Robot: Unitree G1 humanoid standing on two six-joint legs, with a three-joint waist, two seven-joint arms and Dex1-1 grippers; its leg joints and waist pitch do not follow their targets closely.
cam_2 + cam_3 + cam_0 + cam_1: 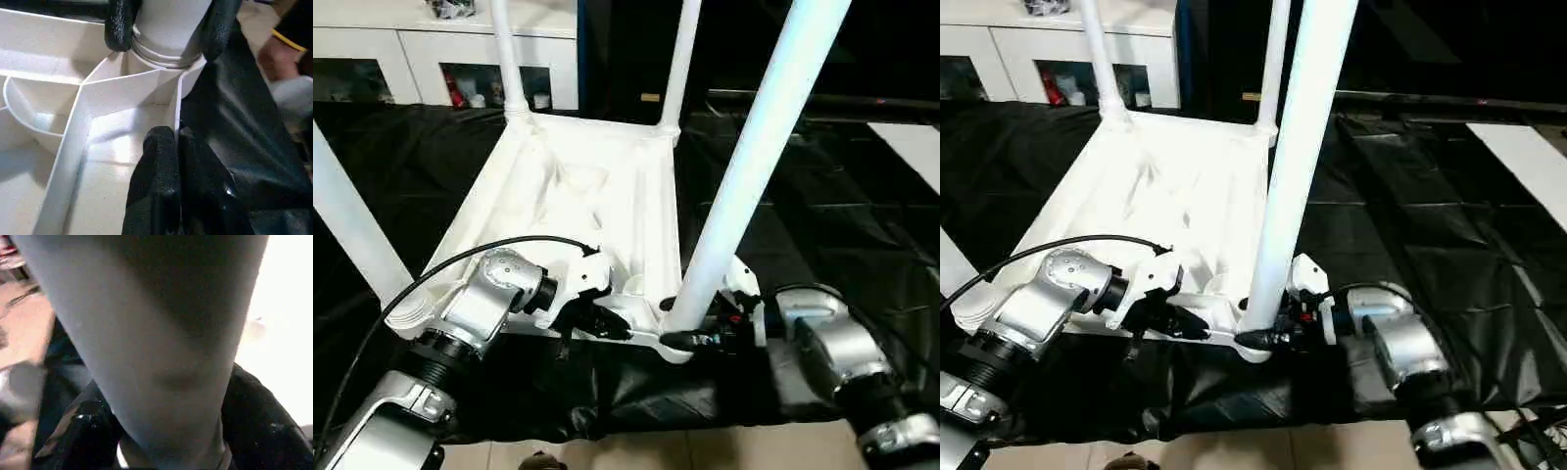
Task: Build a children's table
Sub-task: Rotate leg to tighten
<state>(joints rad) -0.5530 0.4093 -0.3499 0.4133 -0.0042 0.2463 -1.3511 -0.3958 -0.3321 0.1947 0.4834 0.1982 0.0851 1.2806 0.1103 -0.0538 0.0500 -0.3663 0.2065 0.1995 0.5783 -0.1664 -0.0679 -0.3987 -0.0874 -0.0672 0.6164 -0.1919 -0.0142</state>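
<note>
The children's table lies upside down on black cloth, its ribbed white top [578, 196] facing up. Four white tube legs stand in the corner sockets: far left [506, 59], far right [679, 69], near left [347, 230] and near right [754, 157]. My right gripper [690, 338] is at the foot of the near right leg, one black finger [120, 24] on each side and pressed against the tube. My left gripper [607, 323] is shut on the top's near rim [178, 117], just beside that corner socket [164, 56].
A white glass-door cabinet [460, 59] stands behind at the left. Black cloth [822, 225] covers the surface around the table top, with a white panel [911, 147] at the right edge. Bare floor [705, 450] lies just past the near edge. A black cable [460, 259] loops over my left wrist.
</note>
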